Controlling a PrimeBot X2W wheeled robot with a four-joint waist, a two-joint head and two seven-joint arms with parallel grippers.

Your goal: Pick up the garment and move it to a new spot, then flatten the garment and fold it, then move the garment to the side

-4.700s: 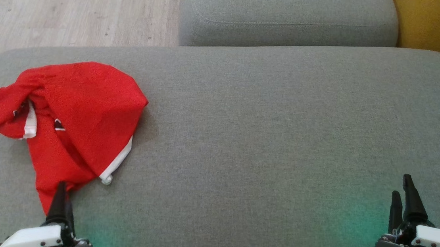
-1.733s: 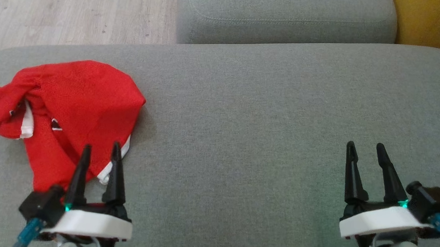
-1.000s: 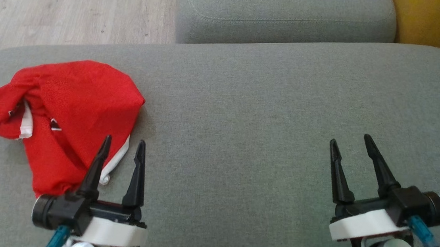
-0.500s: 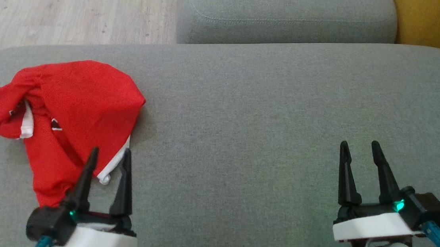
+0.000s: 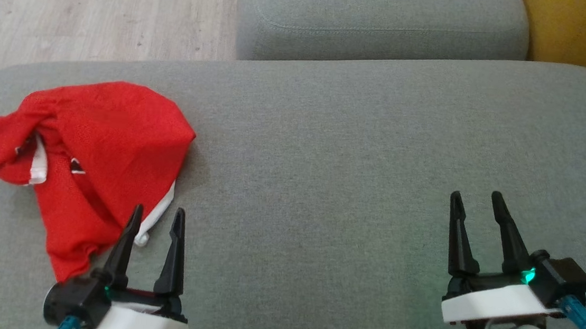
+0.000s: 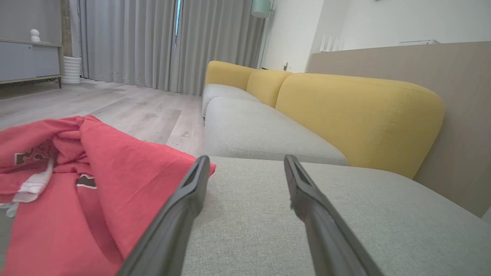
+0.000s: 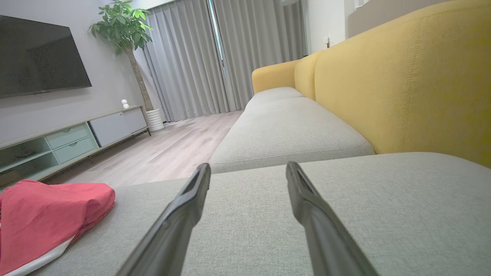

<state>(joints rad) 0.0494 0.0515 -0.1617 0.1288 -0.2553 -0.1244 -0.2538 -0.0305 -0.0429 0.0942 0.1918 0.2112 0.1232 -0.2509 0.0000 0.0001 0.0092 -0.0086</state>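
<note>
Head looks down; both low wrist views share cushion (image 5: 325, 162) and garment (image 5: 105, 132).

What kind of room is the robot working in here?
Most likely a home living room: a sofa with grey seats and yellow backrests, a wall-mounted TV over a low cabinet, and floor-length curtains beside a potted plant.

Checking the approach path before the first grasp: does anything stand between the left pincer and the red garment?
Nothing visible does. The open left pincer is right at the near edge of the red garment, which lies on the grey cushion, and no object sits between them.
</note>
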